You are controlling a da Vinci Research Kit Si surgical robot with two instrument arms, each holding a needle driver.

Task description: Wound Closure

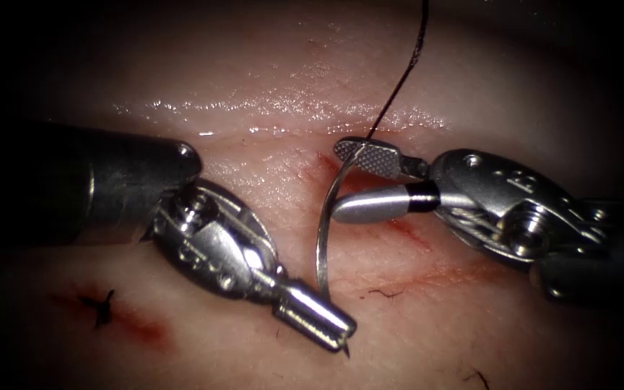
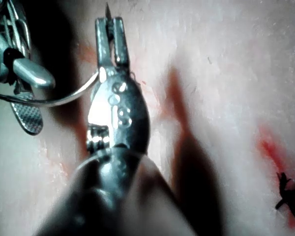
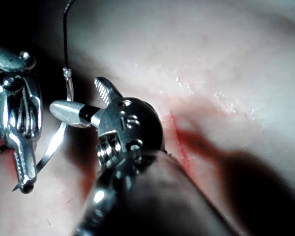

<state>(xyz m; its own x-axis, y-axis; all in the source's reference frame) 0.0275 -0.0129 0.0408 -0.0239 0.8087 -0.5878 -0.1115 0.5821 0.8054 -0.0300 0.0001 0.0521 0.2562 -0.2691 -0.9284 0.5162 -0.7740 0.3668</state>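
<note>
My left tool (image 1: 337,336) comes in from the left, and its jaws are shut on the curved needle (image 1: 319,245) close to the point, which sticks out just past them. The needle arcs up free of the tissue (image 1: 269,79) to its tail beside my right tool (image 1: 335,179). That tool's jaws stand open around the tail end and hold nothing. Black thread (image 1: 399,87) runs up from the tail and out of view. The left wrist view has the left tool (image 2: 110,27) pinching the needle (image 2: 64,101). The right wrist view has the open right tool (image 3: 74,93) next to the needle (image 3: 54,142).
The cut (image 1: 406,231) shows as a red line under and below the right tool. At lower left a dark knotted stitch (image 1: 102,307) lies in red fluid (image 1: 142,328). Short dark thread ends (image 1: 388,292) lie on the tissue right of the needle.
</note>
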